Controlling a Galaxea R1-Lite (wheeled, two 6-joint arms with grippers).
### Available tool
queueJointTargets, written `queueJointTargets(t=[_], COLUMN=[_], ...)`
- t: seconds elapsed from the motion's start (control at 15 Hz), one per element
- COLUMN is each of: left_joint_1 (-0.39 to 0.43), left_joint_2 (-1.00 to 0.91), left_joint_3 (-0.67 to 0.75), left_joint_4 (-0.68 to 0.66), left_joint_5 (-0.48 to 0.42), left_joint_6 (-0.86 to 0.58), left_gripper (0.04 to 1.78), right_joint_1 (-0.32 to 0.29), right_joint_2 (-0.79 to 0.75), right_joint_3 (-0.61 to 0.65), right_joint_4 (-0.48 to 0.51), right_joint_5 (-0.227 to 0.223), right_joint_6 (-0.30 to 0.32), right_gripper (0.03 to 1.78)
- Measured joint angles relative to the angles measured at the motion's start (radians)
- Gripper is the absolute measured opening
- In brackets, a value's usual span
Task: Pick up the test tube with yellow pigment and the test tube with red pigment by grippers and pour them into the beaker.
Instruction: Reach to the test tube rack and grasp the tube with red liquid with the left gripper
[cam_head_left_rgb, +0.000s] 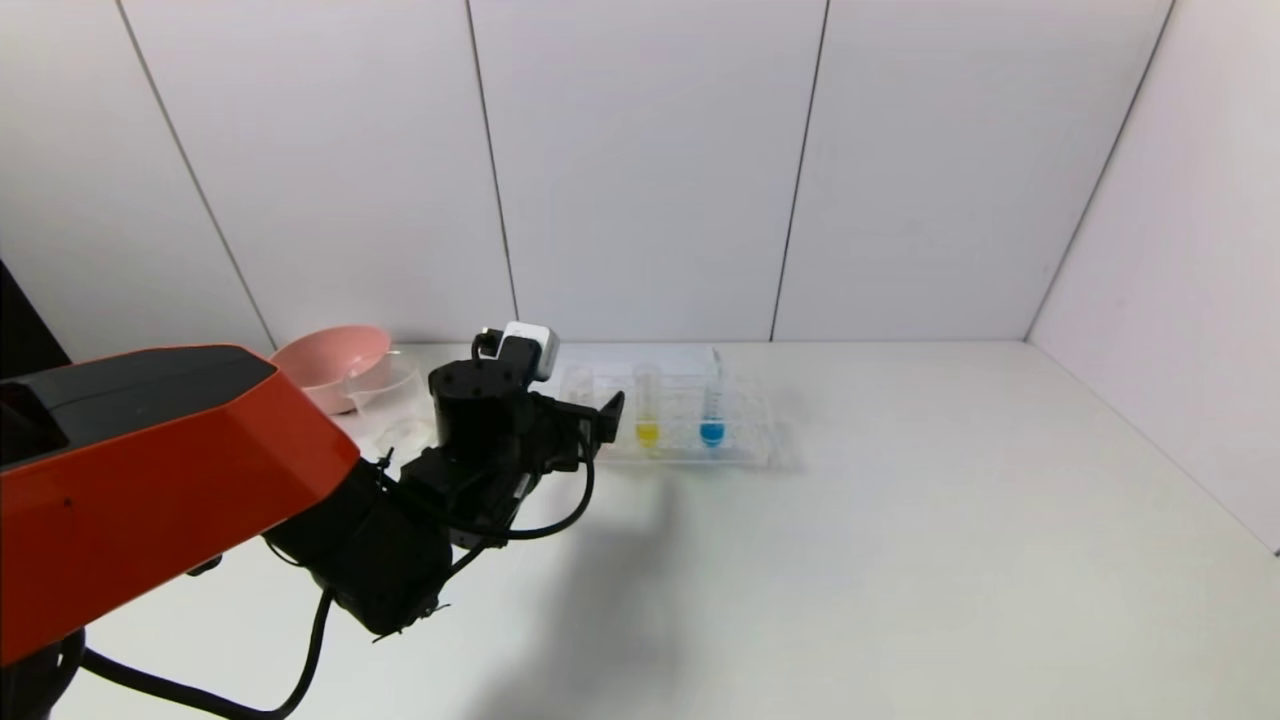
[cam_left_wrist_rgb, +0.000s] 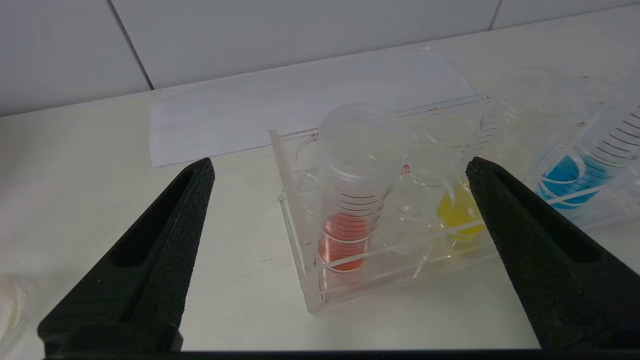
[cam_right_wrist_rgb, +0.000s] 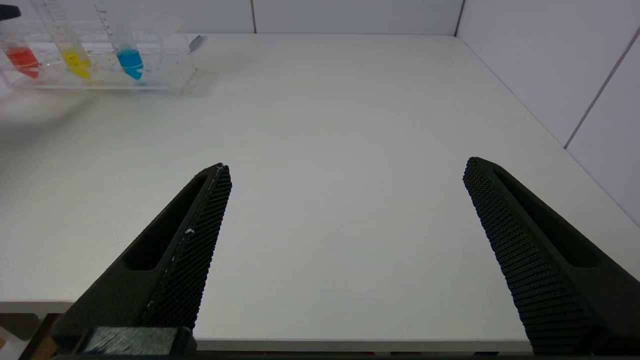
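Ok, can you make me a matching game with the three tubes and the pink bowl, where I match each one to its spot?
Things:
1. red tube
2. yellow tube
3. blue tube
4. pink bowl

Places:
A. middle of the three tubes
B. outside the rack, beside the beaker
C. right in front of the open left pincer
D. tube farthest from that pincer

Pairs: 1-C, 2-A, 3-D, 4-B

The white table (cam_head_left_rgb: 900, 520) carries a clear rack (cam_head_left_rgb: 745, 450) near its back edge, a paper sheet (cam_left_wrist_rgb: 300, 105) behind it, and a pink bowl (cam_head_left_rgb: 330, 365) and beaker (cam_head_left_rgb: 385, 390) toward the back-left corner.
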Motion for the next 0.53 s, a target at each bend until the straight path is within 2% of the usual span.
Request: queueJointTargets(t=[0.53], left_joint_1=[-0.003], left_joint_2=[0.057], left_joint_3=[-0.045], left_joint_4=[-0.003], left_joint_5=[0.051], left_joint_6=[0.004], left_gripper=[1.76], right_joint_1=[0.0], right_joint_2=[0.0], right_joint_3=[0.0], right_joint_4=[0.0], right_joint_5=[0.0], right_joint_6=[0.0], right_gripper=[1.7])
